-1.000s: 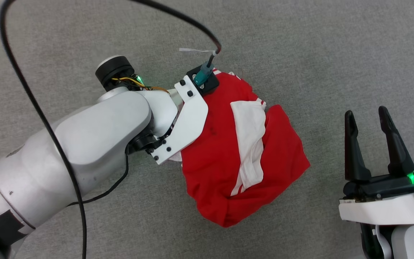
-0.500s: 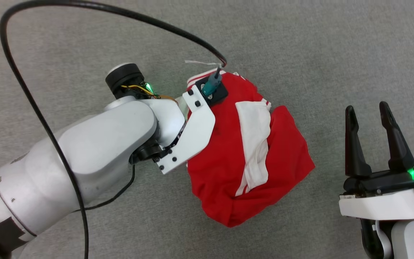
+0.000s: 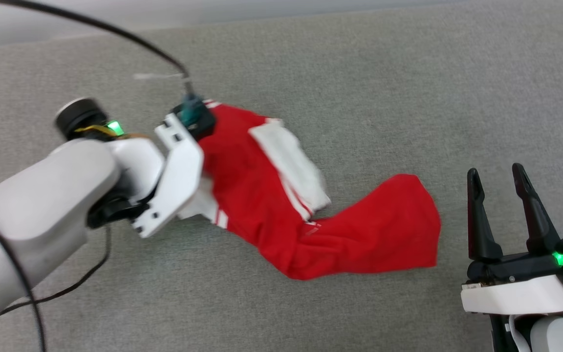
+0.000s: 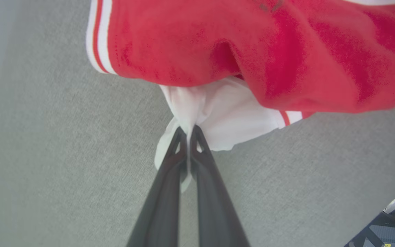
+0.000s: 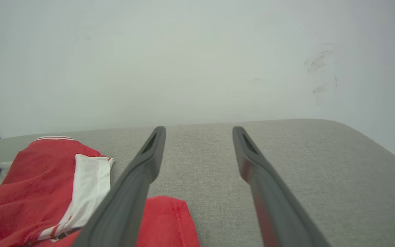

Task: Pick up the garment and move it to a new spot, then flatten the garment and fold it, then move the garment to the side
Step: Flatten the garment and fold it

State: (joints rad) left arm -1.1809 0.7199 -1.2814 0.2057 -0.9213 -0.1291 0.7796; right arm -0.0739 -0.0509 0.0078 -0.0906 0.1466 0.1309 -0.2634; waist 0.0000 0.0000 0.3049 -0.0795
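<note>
Left gripper (image 4: pixel 187 129) is pinching the white sleeve (image 4: pixel 225 116) of the garment (image 3: pixel 242 161), jaws pressed together, and hauling it toward 9 o'clock. The heap that was bunched a second ago is stretching into a long trail across the grey bench (image 3: pixel 408 98), with its tail at 4 o'clock. Right gripper (image 3: pixel 494 170) is idling spread and empty near that tail. Looks like the pick-up is done and the move is underway, with flattening and folding not started.

The garment (image 3: pixel 364 239) is soft, matt cloth. The grey surface (image 3: pixel 408 98) beneath is matt, coarse-woven fabric. The right gripper (image 3: pixel 495 172) has dark, matt fingers (image 3: pixel 479 220), apparently plastic; the left forearm shell (image 3: pixel 42 195) is smooth and slightly glossy.
</note>
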